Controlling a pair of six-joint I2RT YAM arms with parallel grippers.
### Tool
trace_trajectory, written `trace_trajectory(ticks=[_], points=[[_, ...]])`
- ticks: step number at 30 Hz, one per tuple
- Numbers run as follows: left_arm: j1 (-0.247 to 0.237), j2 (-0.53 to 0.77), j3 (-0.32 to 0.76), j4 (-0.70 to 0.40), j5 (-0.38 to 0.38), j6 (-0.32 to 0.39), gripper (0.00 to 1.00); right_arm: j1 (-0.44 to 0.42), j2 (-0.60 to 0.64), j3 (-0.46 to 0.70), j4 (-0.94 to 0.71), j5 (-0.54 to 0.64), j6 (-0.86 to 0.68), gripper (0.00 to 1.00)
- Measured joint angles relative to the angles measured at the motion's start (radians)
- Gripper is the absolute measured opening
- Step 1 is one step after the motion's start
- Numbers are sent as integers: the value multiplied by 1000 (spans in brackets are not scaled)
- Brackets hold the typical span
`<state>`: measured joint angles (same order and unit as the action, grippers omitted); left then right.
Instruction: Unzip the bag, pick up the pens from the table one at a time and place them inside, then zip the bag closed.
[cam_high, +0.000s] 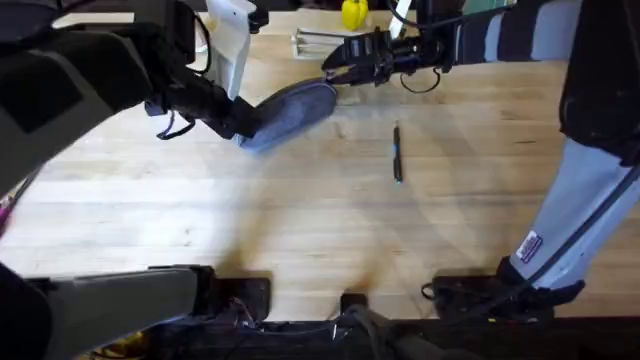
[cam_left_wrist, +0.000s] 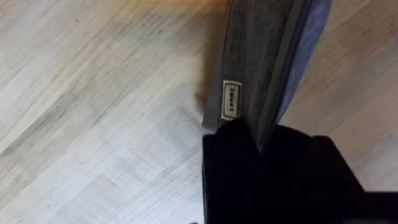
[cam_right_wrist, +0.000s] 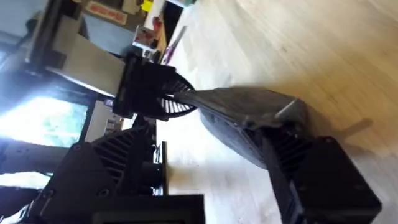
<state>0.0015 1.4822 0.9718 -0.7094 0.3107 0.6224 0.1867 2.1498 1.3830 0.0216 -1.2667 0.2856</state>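
Black left gripper (cam_left_wrist: 264, 134) pinches one end of the bag (cam_high: 290, 112) at upper centre; right gripper (cam_high: 335, 72) is open at the opposite end. Soft, light fabric suits an end grip. The pen (cam_high: 397, 153) lies centre-right on the table (cam_high: 300, 220).

table (cam_high: 300, 230): light wood planks | on it: 1 pen (cam_high: 397, 154), bag (cam_high: 290, 112)

Robotics lab bench: wide light-coloured wooden plank table (cam_high: 300, 215), loose black cabling (cam_high: 300, 325) at the arm bases, bright window (cam_right_wrist: 37, 118) behind.
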Motion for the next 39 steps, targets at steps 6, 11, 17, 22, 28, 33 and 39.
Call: trace_trajectory(ticks=[6, 11, 17, 22, 28, 33, 39], points=[[0, 0, 0, -1, 0, 0, 42, 22, 0, 86, 3, -101, 14, 994], [0, 0, 0, -1, 0, 0, 42, 46, 0, 135, 2, -132, 29, 994], [0, 0, 0, -1, 0, 0, 42, 61, 0, 169, 2, -141, 34, 994], [0, 0, 0, -1, 0, 0, 42, 51, 0, 186, 1, -122, 36, 994], [0, 0, 0, -1, 0, 0, 42, 16, 0, 188, -30, 4, 36, 994], [0, 0, 0, -1, 0, 0, 42, 0, 0, 190, -184, 198, 27, 994], [0, 0, 0, -1, 0, 0, 42, 28, -2, 193, -320, 364, -20, 994]])
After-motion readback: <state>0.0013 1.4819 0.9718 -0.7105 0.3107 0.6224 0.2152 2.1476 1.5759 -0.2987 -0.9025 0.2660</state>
